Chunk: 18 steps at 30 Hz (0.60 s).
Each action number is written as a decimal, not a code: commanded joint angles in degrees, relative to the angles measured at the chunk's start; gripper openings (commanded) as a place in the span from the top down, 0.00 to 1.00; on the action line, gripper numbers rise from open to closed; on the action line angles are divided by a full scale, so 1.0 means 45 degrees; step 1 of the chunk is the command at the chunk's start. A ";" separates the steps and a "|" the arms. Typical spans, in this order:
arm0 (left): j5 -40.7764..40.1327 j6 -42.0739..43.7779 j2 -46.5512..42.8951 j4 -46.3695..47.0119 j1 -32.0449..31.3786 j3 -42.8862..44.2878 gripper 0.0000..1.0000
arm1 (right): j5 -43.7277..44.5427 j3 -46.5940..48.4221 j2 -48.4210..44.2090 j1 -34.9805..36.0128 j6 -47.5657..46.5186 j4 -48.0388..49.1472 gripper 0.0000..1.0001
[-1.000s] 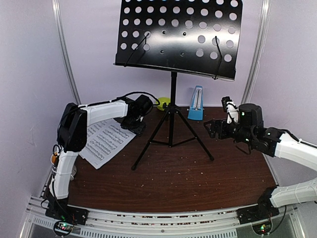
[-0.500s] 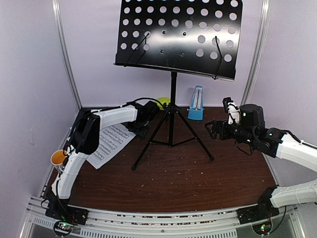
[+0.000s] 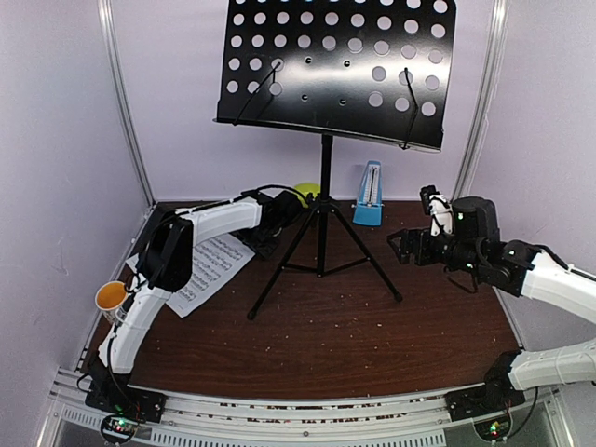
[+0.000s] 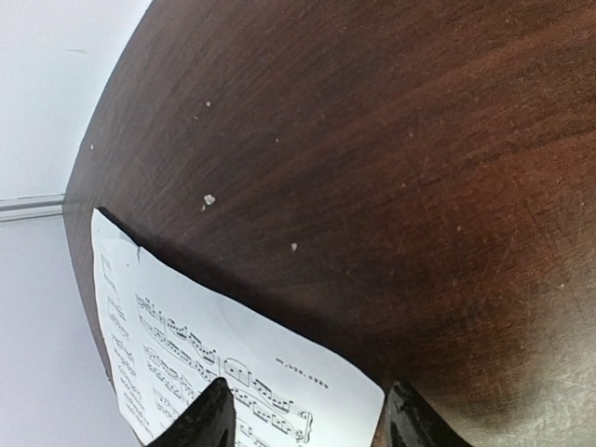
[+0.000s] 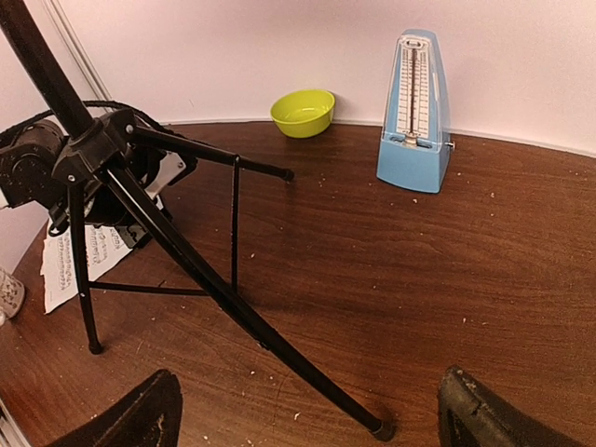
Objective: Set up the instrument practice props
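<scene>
On the worktop (image 3: 372, 345): music stand upright, sheet music flat.
Left edge: sheet music (image 3: 209, 265), with the left gripper (image 4: 312, 419) jaws apart, straddling its edge. Right gripper (image 5: 312, 410) wide apart, empty, near the right edge. Music stand (image 3: 321, 209) mid-worktop. Metronome (image 3: 370, 194) and green bowl (image 5: 303, 112) at the far edge.

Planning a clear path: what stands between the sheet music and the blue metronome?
The tripod legs of the music stand spread between the sheet music and the metronome, plain in the top and right wrist views.
</scene>
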 commanded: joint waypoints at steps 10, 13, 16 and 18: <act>0.3007 0.0362 -0.5119 0.2526 0.0335 -0.4408 0.36 | 0.0260 0.0083 -0.0616 0.0063 0.0469 0.0129 0.04; 0.3586 0.0153 -0.5172 0.2523 0.0589 -0.4855 0.35 | 0.0167 -0.0047 -0.0661 0.0063 0.0633 0.0225 0.04; 0.3823 0.0449 -0.4880 0.2146 0.0627 -0.4742 0.28 | 0.0122 -0.0195 -0.0700 0.0063 0.0783 0.0341 0.04; 0.4734 0.0341 -0.4988 0.2129 0.0969 -0.5191 0.26 | 0.0085 -0.0186 -0.0716 0.0066 0.0809 0.0328 0.04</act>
